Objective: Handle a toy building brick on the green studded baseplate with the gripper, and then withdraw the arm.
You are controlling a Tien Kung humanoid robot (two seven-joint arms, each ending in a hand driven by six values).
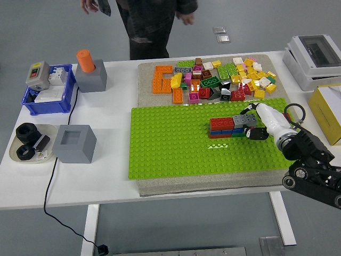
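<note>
one hand in view, fingers pinching one grey brick atop one small stack on the baseplate.

One camera only — high on the robot's side, looking forward and down across the white table. Its near edge runs along the bottom; the far side, where a person stands, sits at top — a wide, fairly distant view.

Baseplate bright green, studded; grey brick; robot hand white, seemingly.
</note>
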